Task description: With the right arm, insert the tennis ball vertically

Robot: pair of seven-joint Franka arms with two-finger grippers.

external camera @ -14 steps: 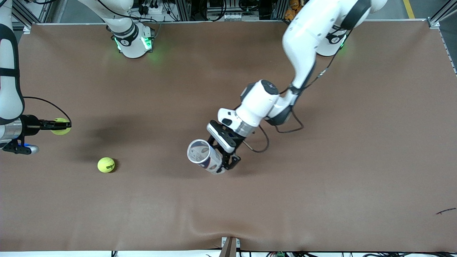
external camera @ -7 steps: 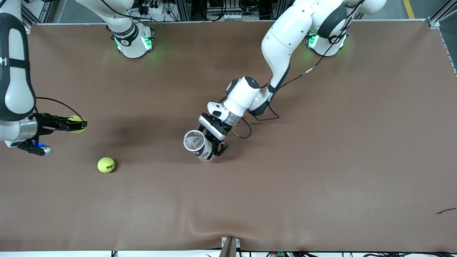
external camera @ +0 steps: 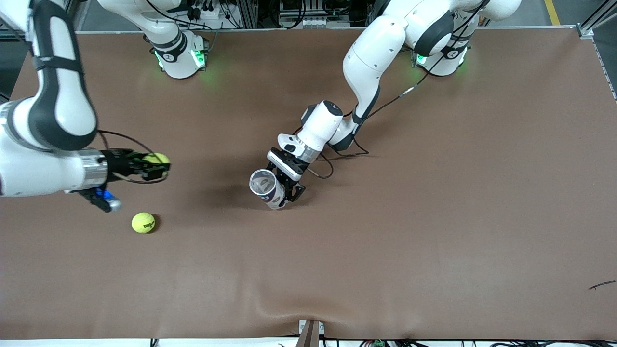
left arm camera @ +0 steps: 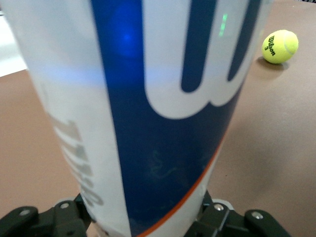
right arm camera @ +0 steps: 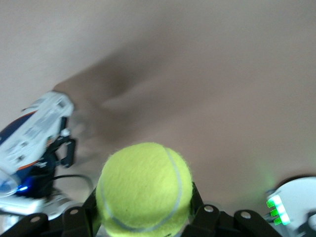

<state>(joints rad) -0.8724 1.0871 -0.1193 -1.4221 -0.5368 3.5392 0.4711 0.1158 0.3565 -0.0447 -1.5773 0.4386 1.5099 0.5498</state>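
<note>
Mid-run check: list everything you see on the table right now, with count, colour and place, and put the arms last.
Yellow-green felt tennis balls: 2. One held in the right gripper, above the brown mat toward the right arm's end; one lying loose on the mat, nearer the front camera than the held one.
White and blue plastic ball can: 1, mid-table, open mouth up, held by the left gripper.
Brown table mat: 1, covers the table.
Small dark scrap: 1, on the mat at the left arm's end, near the front edge.
Right gripper: black, shut on the held ball.
Left gripper: black, clamped on the can's lower body.
</note>
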